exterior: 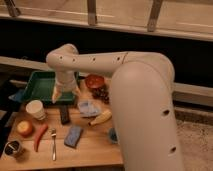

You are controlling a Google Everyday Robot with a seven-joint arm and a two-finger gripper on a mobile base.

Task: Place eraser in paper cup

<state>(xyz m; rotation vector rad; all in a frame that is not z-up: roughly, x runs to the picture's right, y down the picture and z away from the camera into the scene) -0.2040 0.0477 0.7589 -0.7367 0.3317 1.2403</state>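
Observation:
The eraser (64,114), a small black bar, lies flat on the wooden table just in front of the green tray. The paper cup (36,109), short and white, stands upright to its left, about one cup width away. My gripper (66,94) hangs over the tray's front edge, directly behind and above the eraser. Its two pale fingers (56,96) are spread apart with nothing between them. The cup looks empty from here.
A green tray (35,82) sits behind. A blue-grey sponge (74,136), fork (53,143), red chili (40,136), orange fruit (25,128) and dark metal cup (13,148) lie in front. A blue cloth (89,107), banana (101,118), grapes (102,93) and bowl (94,81) lie right.

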